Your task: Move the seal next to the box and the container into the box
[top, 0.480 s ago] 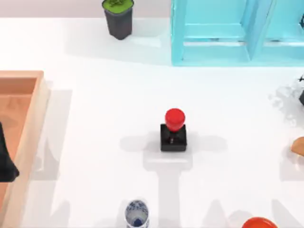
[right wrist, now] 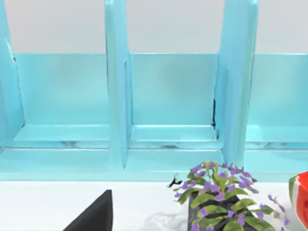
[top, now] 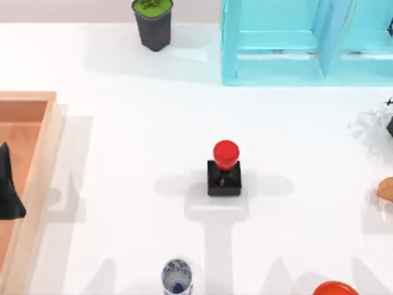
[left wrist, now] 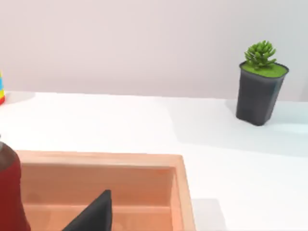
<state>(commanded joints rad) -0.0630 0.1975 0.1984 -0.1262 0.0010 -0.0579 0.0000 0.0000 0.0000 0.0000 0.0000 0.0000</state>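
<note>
The seal (top: 225, 169) is standing mid-table, well apart from the box (top: 38, 163), its glossy knob likely slippery, while the left gripper (top: 8, 184) is hovering over the box, its opening impossible to tell.

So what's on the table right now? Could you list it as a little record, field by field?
seal: upright at mid-table, apart from the box
container: at the table's near edge, outside the box
box: at the left edge
left gripper: over the box
right arm: out of the top view
plant pot: far side
turquoise shelf: far right
task progress: neither item moved yet
</note>
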